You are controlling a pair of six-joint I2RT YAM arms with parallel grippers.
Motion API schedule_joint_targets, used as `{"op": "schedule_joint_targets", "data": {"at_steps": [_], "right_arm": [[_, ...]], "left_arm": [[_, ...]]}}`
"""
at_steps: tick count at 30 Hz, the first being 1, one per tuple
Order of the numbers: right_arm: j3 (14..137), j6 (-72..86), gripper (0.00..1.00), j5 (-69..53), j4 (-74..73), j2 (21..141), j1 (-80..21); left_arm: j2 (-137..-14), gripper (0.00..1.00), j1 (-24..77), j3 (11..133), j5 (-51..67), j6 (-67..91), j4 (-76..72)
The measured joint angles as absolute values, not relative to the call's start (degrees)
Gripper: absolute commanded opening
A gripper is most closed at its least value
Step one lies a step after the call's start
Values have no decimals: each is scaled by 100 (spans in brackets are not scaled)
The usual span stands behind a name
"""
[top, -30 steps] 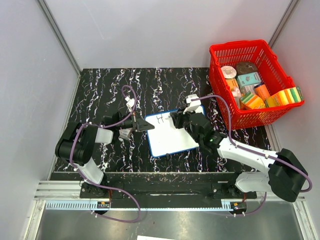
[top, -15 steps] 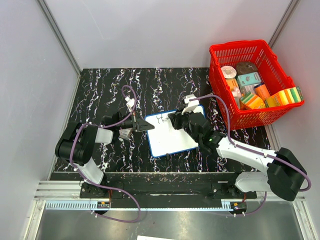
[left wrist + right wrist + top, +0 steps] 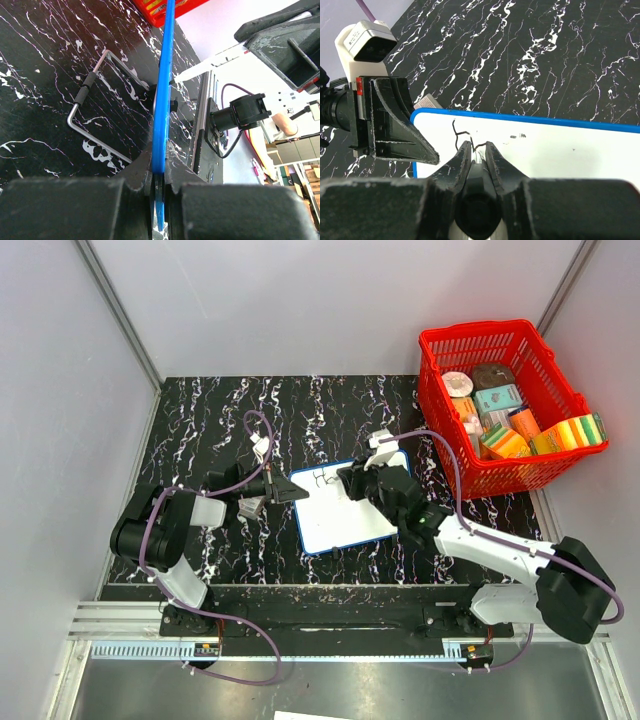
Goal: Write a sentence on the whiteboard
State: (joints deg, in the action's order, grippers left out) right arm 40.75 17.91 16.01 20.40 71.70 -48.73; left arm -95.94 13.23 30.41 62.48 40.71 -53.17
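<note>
The whiteboard (image 3: pixel 350 515) is held up above the black marble table, white with a thin blue rim. My left gripper (image 3: pixel 292 491) is shut on its left edge; in the left wrist view the rim (image 3: pixel 163 85) runs edge-on between my closed jaws (image 3: pixel 160 147). My right gripper (image 3: pixel 350 480) is shut on a marker (image 3: pixel 476 161) whose tip touches the board (image 3: pixel 550 150) near its top left corner. The sentence (image 3: pixel 455 134) is only a few thin dark strokes there, also faint in the top view (image 3: pixel 320 477). The marker's white tip shows in the left wrist view (image 3: pixel 200 70).
A red basket (image 3: pixel 545 360) full of small packages stands at the back right, close to the board's right corner. A bent metal wire stand (image 3: pixel 95 80) lies on the table under the board. Grey walls enclose the table.
My right gripper with the marker has shifted slightly left over the board's top left area. The left gripper and board have not moved.
</note>
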Motion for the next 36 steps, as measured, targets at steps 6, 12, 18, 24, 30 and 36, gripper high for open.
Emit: {"op": "schedule_joint_targets", "data": {"at_steps": [6,12,18,24,30,36], "right_arm": [[4016,1791,0,1649,2025,7120,-4873],[4016,1802,0,1734,2025,7118,-4873],[4016,1839,0,1813,2027,7109,-4840],[4080,1846,0,1898,2025,7109,-4788],[4093,1846,0,1907,2029,7111,-4759],[4093,1846,0,1898,2025,7111,-4759]], "left_arm": [[-9594,0,1323,3044,6241,4066,-5297],[-9594,0,1326,3076,6241,4049,-5231],[-9594,0,1326,3076,6241,4047,-5225],[-9592,0,1326,3079,6243,4036,-5225],[-9572,0,1330,3079,6239,4034,-5210],[-9572,0,1330,3079,6239,4029,-5194]]}}
